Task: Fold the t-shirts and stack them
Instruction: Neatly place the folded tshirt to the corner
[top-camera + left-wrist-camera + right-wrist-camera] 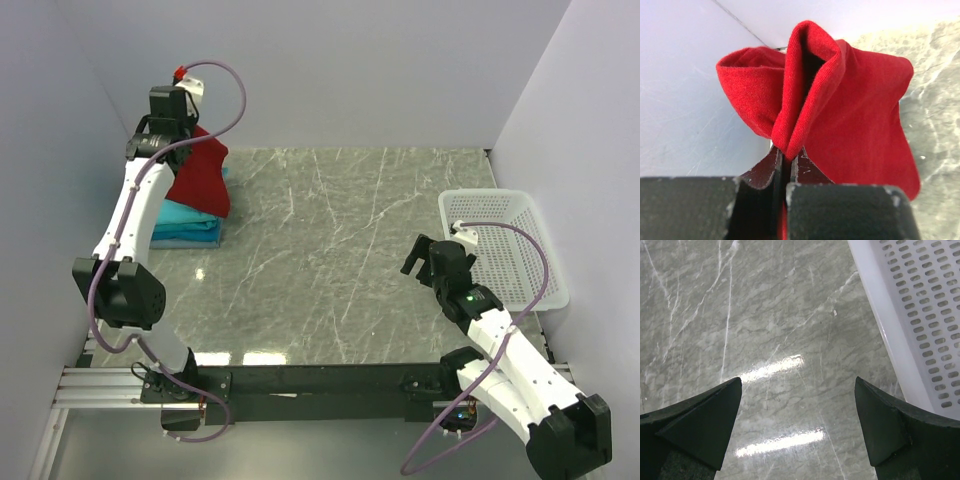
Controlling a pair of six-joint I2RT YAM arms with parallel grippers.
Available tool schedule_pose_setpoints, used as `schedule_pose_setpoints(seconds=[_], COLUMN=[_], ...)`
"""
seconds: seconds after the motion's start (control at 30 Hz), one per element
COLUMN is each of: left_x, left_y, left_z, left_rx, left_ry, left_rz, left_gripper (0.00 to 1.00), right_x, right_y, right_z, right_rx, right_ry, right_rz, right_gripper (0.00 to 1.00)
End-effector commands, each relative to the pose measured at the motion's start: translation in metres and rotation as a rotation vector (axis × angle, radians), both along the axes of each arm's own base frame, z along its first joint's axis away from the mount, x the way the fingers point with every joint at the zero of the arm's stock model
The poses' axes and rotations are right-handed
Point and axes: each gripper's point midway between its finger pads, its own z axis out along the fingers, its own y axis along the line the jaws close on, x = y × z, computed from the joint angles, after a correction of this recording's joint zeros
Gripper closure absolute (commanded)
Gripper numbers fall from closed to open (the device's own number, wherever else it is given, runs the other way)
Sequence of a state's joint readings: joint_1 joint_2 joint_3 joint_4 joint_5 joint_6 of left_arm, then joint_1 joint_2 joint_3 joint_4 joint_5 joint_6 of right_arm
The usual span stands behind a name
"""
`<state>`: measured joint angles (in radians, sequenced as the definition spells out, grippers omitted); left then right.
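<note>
Marble table (330,250) fills your top view, white basket (510,255) at right. Teal t-shirts (190,226) lie stacked upper left; just above, the red t-shirt (203,178) hangs pinched in your left gripper (787,162). Your right gripper (797,385) gapes beside the basket.

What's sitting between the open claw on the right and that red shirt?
Nothing. The top view shows only bare marble table between the right gripper and the red shirt, pinched by the left gripper.
</note>
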<state>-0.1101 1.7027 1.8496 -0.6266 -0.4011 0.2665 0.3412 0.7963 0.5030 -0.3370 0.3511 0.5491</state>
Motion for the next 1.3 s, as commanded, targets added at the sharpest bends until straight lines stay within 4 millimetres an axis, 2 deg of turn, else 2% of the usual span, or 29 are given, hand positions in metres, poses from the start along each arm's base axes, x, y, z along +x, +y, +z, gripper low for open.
schedule_pose_setpoints(seconds=[0.0, 0.07, 0.1, 0.17, 0.2, 0.27, 0.47, 0.57, 0.9, 1.27], left_x=[0.004, 0.011, 0.013, 0.024, 0.027, 0.037, 0.061, 0.066, 0.065, 0.071], left_y=[0.013, 0.019, 0.028, 0.023, 0.040, 0.039, 0.066, 0.076, 0.113, 0.125], left_z=[0.039, 0.030, 0.025, 0.008, 0.004, -0.016, -0.043, -0.053, -0.086, -0.110], left_rx=[0.017, 0.027, 0.036, 0.014, 0.007, -0.018, -0.033, -0.063, -0.080, -0.108], left_ry=[-0.146, -0.144, -0.133, -0.101, -0.105, -0.080, -0.062, -0.042, -0.006, 0.008], left_rz=[-0.043, -0.066, -0.066, -0.116, -0.095, -0.146, -0.129, -0.129, -0.070, -0.047], left_gripper=[0.99, 0.99, 0.99, 0.99, 0.99, 0.99, 0.99, 0.99, 0.99, 0.96], right_x=[0.008, 0.008, 0.007, 0.007, 0.007, 0.007, 0.006, 0.007, 0.009, 0.009], right_y=[-0.004, -0.004, -0.005, -0.007, -0.008, -0.009, -0.014, -0.016, -0.018, -0.020], right_z=[0.014, 0.014, 0.014, 0.017, 0.017, 0.018, 0.018, 0.016, 0.010, 0.008], right_rx=[-0.001, -0.007, -0.012, -0.016, -0.019, -0.026, -0.044, -0.057, -0.080, -0.091], right_ry=[-0.039, -0.034, -0.030, -0.037, -0.038, -0.039, -0.030, -0.019, 0.017, 0.026], right_rz=[-0.027, -0.028, -0.029, -0.036, -0.039, -0.042, -0.063, -0.072, -0.074, -0.084], right_gripper=[0.00, 0.00, 0.00, 0.00, 0.00, 0.00, 0.00, 0.00, 0.00, 0.00])
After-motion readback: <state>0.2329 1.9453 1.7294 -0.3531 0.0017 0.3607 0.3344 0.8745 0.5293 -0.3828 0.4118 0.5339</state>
